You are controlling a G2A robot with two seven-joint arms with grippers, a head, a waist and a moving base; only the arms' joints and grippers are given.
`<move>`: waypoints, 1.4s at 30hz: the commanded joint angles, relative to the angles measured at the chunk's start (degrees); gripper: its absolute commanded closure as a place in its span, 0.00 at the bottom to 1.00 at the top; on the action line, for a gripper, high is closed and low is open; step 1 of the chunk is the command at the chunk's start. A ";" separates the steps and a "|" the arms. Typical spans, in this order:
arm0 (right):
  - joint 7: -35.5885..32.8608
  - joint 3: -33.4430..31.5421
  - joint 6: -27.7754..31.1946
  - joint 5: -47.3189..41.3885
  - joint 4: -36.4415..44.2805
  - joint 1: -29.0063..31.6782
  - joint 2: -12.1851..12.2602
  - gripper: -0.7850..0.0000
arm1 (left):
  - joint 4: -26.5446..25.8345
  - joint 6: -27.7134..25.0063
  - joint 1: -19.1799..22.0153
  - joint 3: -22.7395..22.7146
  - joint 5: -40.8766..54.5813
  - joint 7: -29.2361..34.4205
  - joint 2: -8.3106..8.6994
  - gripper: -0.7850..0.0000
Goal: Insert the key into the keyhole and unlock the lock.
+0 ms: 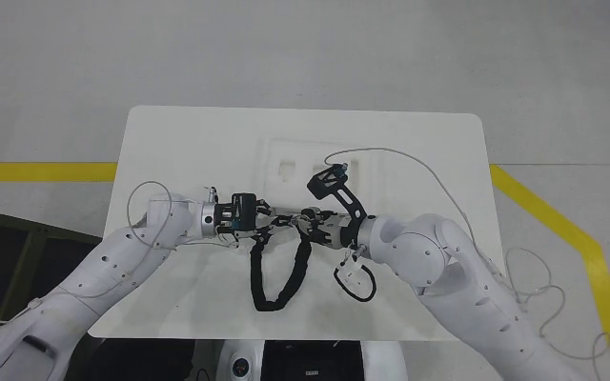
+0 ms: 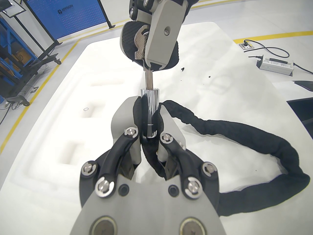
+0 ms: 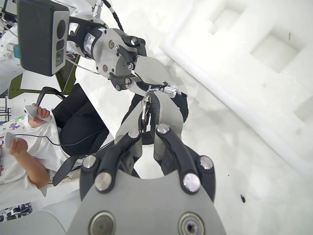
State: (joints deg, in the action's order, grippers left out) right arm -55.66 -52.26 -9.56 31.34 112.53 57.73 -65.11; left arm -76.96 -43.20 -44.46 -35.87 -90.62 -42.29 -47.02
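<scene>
Left of centre on the white counter (image 1: 191,143), top view: the left arm comes in from the lower left corner. The left gripper (image 1: 267,218) points toward frame right.
- Its fingers are clamped on the lock (image 2: 152,103), a chrome cylinder. In the left wrist view one finger sits on each side of it, with black sleeve fabric bunched between the pads and the metal.
- The cylinder's free end sticks out past the fingertips.

Centre, just below the two grippers: the chain (image 1: 278,276), in its black fabric sleeve, hangs from the lock.
- It lies in a long narrow loop on the counter, running toward the bottom edge of the frame.

Centre, between the grippers: the key (image 2: 140,42).
- Its blade is in line with the cylinder, and the tip is inside the lock's end.
- Most of the blade is still in view outside the cylinder. Depth of entry cannot be told.

Just right of centre: the right gripper (image 1: 307,223) faces frame left, tip to tip with the left one.
- Its fingers are pinched flat on the key's head.
- The arm runs off to the lower right corner.

Above the grippers, upper centre: a white foam tray (image 1: 367,171) with square recesses, lying flat on the counter, apart from the lock and key.
</scene>
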 commanded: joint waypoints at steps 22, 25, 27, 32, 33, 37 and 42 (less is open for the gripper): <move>0.30 -2.83 1.18 -0.89 2.44 1.38 -0.04 0.35 | 0.00 0.00 0.00 0.00 0.00 0.00 0.00 1.00; 0.46 -4.62 3.17 -0.98 3.36 2.22 0.31 0.34 | -0.10 0.46 -0.30 -0.09 0.23 0.55 -0.03 1.00; -0.10 -5.99 4.56 -0.89 3.51 3.00 0.64 0.33 | -0.64 0.80 -0.92 -0.62 1.04 2.00 -0.04 1.00; -0.73 -8.94 10.21 -0.71 3.80 4.36 1.37 0.20 | -1.18 -2.69 -1.38 -1.99 2.68 3.94 0.11 1.00; -0.45 -9.58 12.28 -0.59 3.82 4.71 1.55 0.17 | -0.89 -4.79 -1.40 -2.35 4.16 4.21 0.11 1.00; 2.40 -11.51 19.22 1.51 3.78 6.02 2.09 0.02 | -0.14 -11.23 -0.71 -3.15 7.86 6.19 -0.02 1.00; 5.28 -13.63 26.52 1.42 2.81 7.59 2.62 0.00 | 0.16 -14.80 0.06 -3.18 11.80 8.54 -0.30 1.00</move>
State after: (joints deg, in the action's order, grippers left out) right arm -50.65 -65.50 15.79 32.73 115.46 65.21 -62.58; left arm -76.71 -58.02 -44.44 -39.39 -79.64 -34.08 -47.28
